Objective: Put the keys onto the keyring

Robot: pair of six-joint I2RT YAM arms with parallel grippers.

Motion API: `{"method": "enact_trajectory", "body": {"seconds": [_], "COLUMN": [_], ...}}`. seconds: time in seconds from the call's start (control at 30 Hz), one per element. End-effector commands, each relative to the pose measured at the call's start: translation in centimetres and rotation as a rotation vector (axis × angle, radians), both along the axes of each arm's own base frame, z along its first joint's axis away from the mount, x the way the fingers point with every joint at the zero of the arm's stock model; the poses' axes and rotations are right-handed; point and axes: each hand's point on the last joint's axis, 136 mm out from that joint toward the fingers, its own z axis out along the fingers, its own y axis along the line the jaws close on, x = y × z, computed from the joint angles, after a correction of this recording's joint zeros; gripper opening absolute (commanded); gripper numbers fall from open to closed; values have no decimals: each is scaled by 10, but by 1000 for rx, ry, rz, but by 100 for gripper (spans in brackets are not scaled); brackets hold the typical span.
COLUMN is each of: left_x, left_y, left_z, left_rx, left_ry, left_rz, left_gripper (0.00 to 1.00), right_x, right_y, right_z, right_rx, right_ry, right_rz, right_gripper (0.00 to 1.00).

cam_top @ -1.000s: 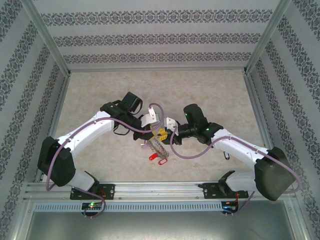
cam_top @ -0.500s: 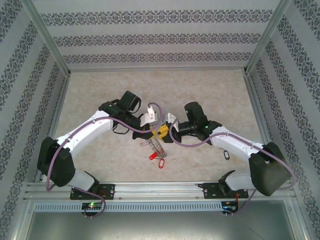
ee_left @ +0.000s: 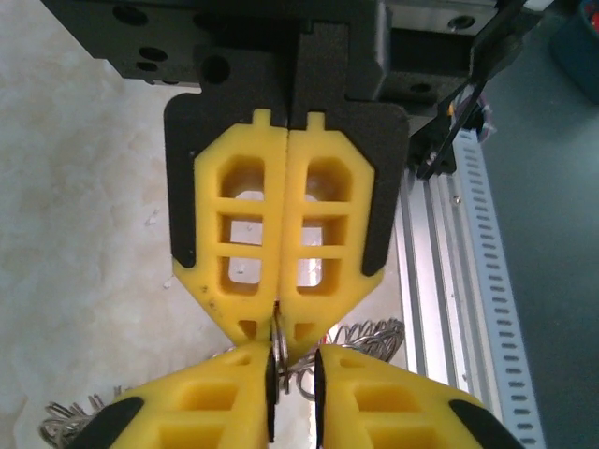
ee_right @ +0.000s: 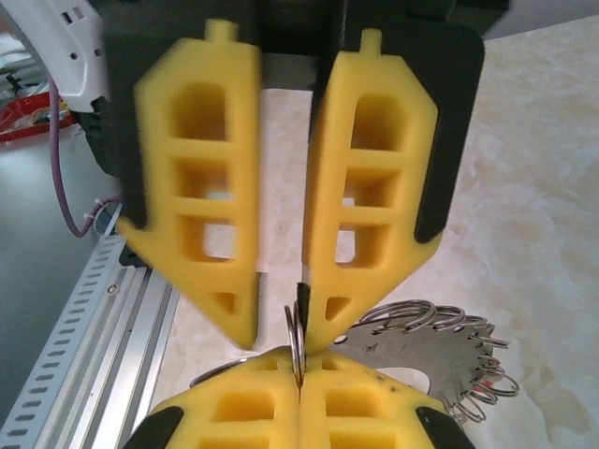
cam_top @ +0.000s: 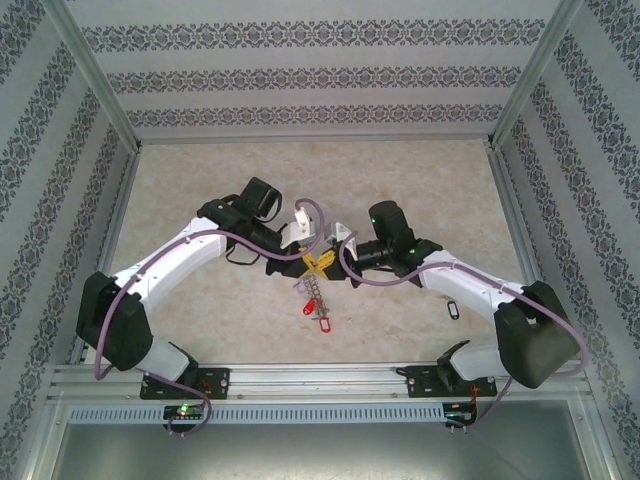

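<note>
My right gripper is shut on a thin wire loop of the silvery keyring point(cam_top: 312, 288), which hangs below it above the table. In the left wrist view the right gripper's shut fingertips point(ee_left: 278, 329) pinch that loop, and more coils of the keyring point(ee_left: 379, 337) show behind. My left gripper faces the right one tip to tip and is slightly open. In the right wrist view the held loop point(ee_right: 297, 337) stands between the left gripper's spread fingers point(ee_right: 281, 323), against the right-hand one. Two red-tagged keys point(cam_top: 308, 310) point(cam_top: 323, 325) dangle from the keyring.
A black-tagged key point(cam_top: 452, 312) lies on the marbled table beside the right forearm. Purple cables point(cam_top: 372, 283) loop near both wrists. The aluminium rail point(ee_left: 440, 281) runs along the near edge, and patterned walls close in the cell.
Both grippers have barely moved. The keyring now hangs narrower and straighter, with the red tags under it.
</note>
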Motion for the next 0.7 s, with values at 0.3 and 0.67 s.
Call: {"method": "enact_trajectory", "body": {"seconds": [0.3,0.67], "left_x": [15,24], "left_y": [8,7], "left_z": [3,16], "left_rx": [-100,-129], "left_ry": [-17,-103], "left_rz": [141,140], "left_gripper": [33,34], "right_x": [13,7], "right_y": [2,7], "right_z": [22,19], "right_rx": [124,120], "right_ry": [65,31], "right_rz": [-5,12], "right_gripper": [0,0]}}
